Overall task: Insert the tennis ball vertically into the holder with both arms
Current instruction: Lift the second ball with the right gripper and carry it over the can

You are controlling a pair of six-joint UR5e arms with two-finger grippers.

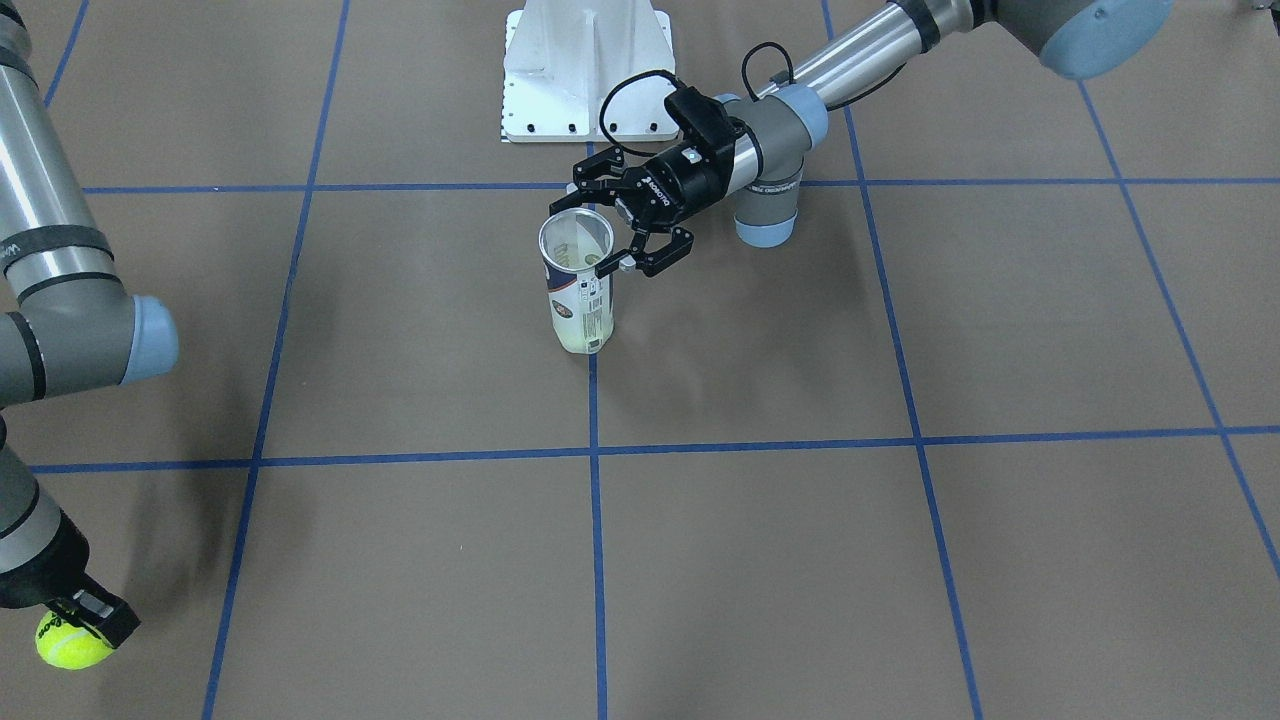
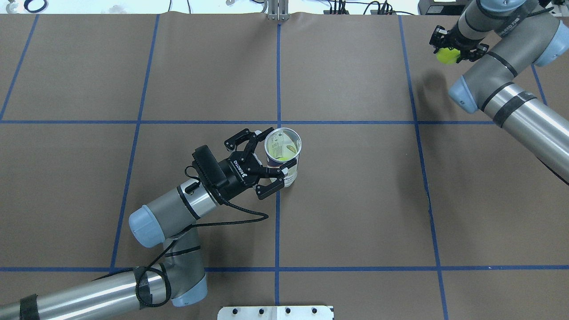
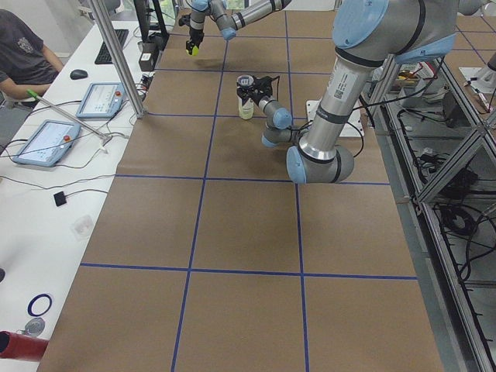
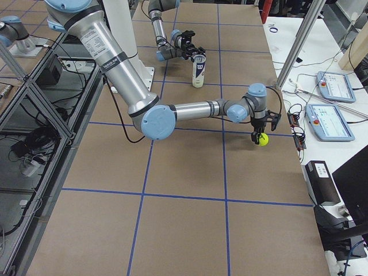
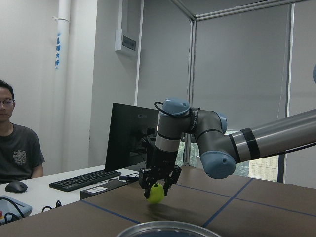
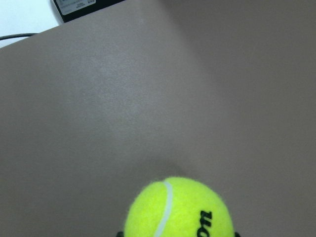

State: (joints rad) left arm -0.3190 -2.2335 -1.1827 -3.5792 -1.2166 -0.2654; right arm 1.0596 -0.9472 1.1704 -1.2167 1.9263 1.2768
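Observation:
The holder (image 2: 284, 153), a clear can with a white and navy label and a metal rim, stands upright near the table's middle, and something yellow-green shows inside it at the bottom. It also shows in the front-facing view (image 1: 580, 300). My left gripper (image 2: 281, 147) lies horizontal with its jaws wide, one finger on each side of the can just below the rim. My right gripper (image 2: 449, 52) is shut on a yellow tennis ball (image 2: 447, 56) at the far right corner, just above the table. The ball also shows in the front-facing view (image 1: 72, 640), the left wrist view (image 5: 156, 193) and the right wrist view (image 6: 180, 210).
The white pedestal base (image 1: 585, 70) stands behind the can on the robot's side. Blue tape lines cross the brown table. A side table with tablets (image 4: 333, 86), a monitor and keyboard (image 5: 86, 180) runs along the far edge, and an operator (image 5: 15, 143) sits there.

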